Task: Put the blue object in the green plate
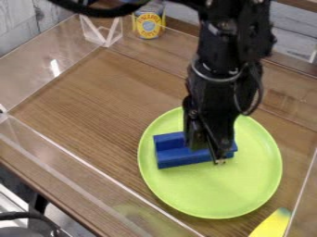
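Observation:
The blue object [175, 151], a small ridged block, lies flat on the left part of the green plate [247, 185]. My gripper [212, 152] points straight down over the plate, its dark fingertips just above and against the block's right end. The fingers stand a little apart and nothing is between them. The black arm hides the plate's far middle and the block's right end.
A clear plastic wall [74, 176] runs along the wooden table's front and left. A yellow object [275, 223] lies at the bottom right by the plate's rim. A yellow-labelled can [150, 26] and a clear stand [102, 32] sit at the back.

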Controlling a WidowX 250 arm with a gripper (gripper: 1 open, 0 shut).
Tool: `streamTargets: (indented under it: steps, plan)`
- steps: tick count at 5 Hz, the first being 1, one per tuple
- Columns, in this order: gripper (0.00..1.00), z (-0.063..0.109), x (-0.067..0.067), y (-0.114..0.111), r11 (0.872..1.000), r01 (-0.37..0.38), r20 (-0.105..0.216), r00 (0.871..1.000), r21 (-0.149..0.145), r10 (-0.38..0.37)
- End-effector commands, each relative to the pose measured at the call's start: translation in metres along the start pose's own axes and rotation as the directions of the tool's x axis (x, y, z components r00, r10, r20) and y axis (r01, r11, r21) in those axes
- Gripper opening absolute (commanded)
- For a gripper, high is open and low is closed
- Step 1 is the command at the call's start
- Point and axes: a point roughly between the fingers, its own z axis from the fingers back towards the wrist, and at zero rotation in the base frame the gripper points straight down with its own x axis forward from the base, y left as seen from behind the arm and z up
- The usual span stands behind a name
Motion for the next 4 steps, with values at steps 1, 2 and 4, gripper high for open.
streamTargets:
  steps: [1,2,4]
  plan:
    - [1.0,0.004,0.003,0.002,0.999,-0.001,0.048,0.999,0.033,-0.001]
    - [1.0,-0.003,0.002,0.002,0.999,0.005,0.057,0.998,0.036,-0.007]
    - [1.0,-0.017,0.0,0.004,0.999,0.009,0.074,0.997,0.041,-0.012]
